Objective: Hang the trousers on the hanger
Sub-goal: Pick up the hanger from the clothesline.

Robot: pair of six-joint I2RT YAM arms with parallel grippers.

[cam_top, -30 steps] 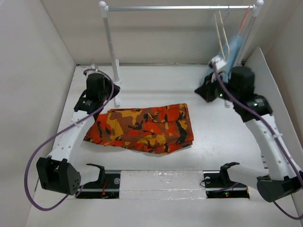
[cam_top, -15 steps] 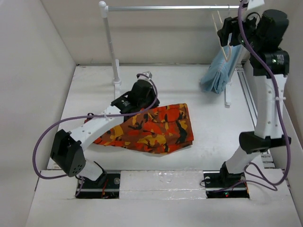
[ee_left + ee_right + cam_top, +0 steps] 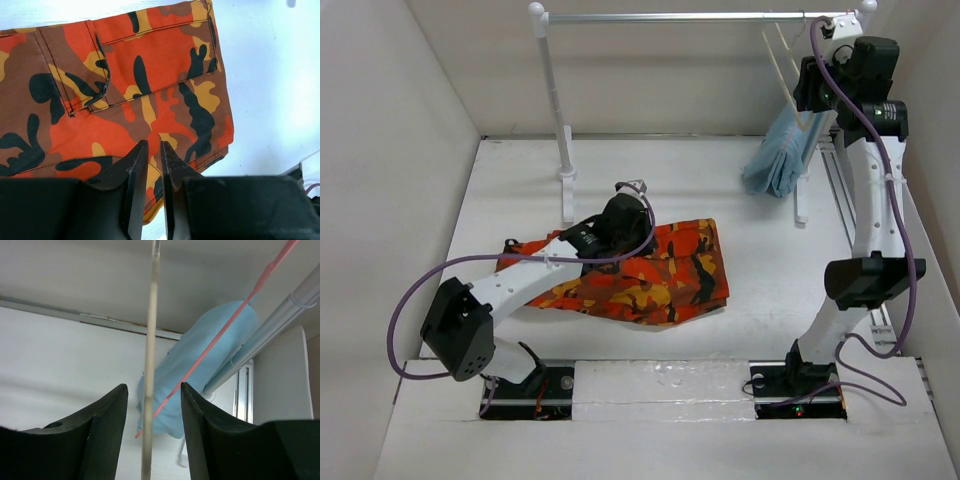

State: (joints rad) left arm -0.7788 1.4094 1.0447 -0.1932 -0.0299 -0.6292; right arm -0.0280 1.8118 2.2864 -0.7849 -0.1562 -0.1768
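The camouflage trousers [image 3: 665, 272] lie folded flat on the table, filling most of the left wrist view [image 3: 150, 75]. My left gripper [image 3: 617, 228] hovers just above them near their right end. Its jaws [image 3: 154, 143] stand a narrow slit apart with nothing between them. The cream hanger [image 3: 783, 62] hangs from the rail at the top right. My right gripper [image 3: 810, 88] is raised beside it and open. In the right wrist view the hanger's thin rod [image 3: 150, 340] runs between the fingers [image 3: 153, 385], closer to the left one, touching neither.
A light blue garment [image 3: 778, 152] hangs on a pinkish-red hanger [image 3: 240, 310] just right of the cream one. The rail [image 3: 680, 17] rests on white posts [image 3: 556, 100] with feet on the table. White walls close in both sides.
My left arm swung from the far left to over the trousers, and its jaws parted slightly. My right arm rose from beside the blue garment to the cream hanger and opened.
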